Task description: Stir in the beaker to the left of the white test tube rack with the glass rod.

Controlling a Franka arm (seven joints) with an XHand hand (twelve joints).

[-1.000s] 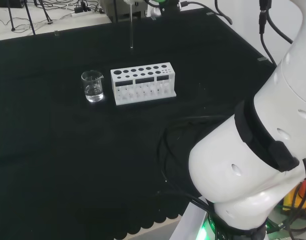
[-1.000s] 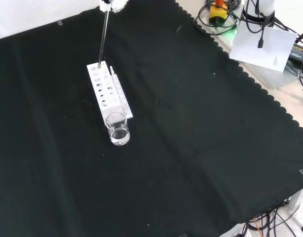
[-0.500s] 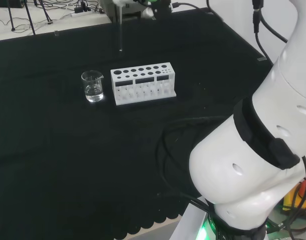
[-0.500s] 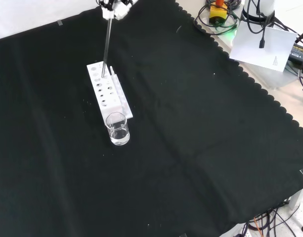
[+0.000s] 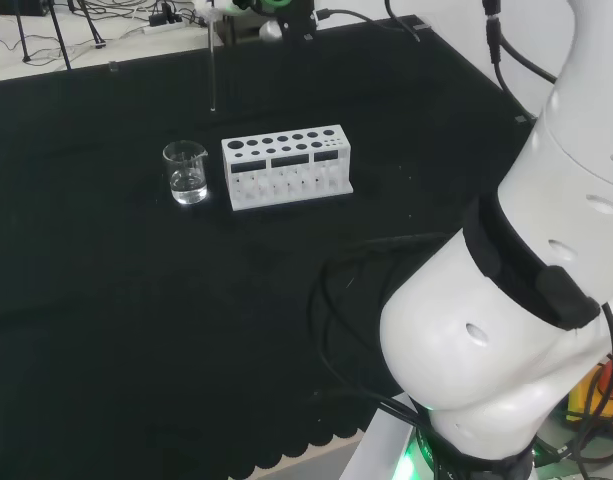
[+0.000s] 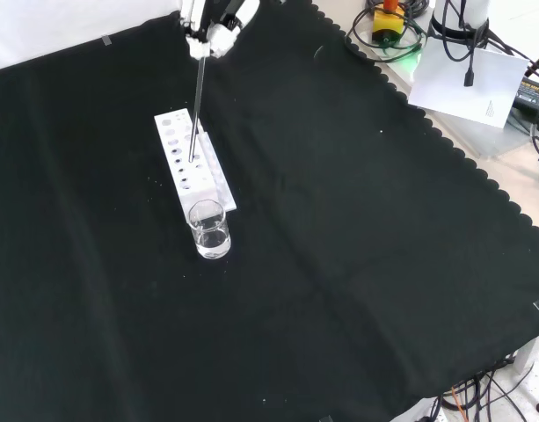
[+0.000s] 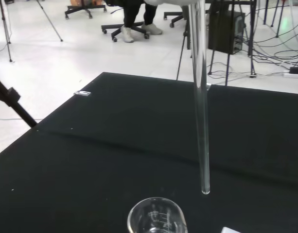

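Glass rod [image 6: 197, 114], long, thin and clear, hangs upright from the black and white hand [image 6: 213, 25], whose fingers are curled round its upper end at the top of the front view. In that view the rod's lower tip sits over the white test tube rack [image 6: 189, 162], clear of the worktop [image 6: 357, 264] and its black cloth. In the head view the rod [image 5: 212, 65] hangs behind and between the rack [image 5: 287, 165] and the small clear glass beaker [image 5: 187, 172], which holds a little clear liquid and stands just left of the rack. In the wrist view the rod's tip [image 7: 205, 190] hovers above and beside the beaker's rim [image 7: 157, 216]. Compared with half a second ago, the rod has shifted left in the head view, closer to the beaker.
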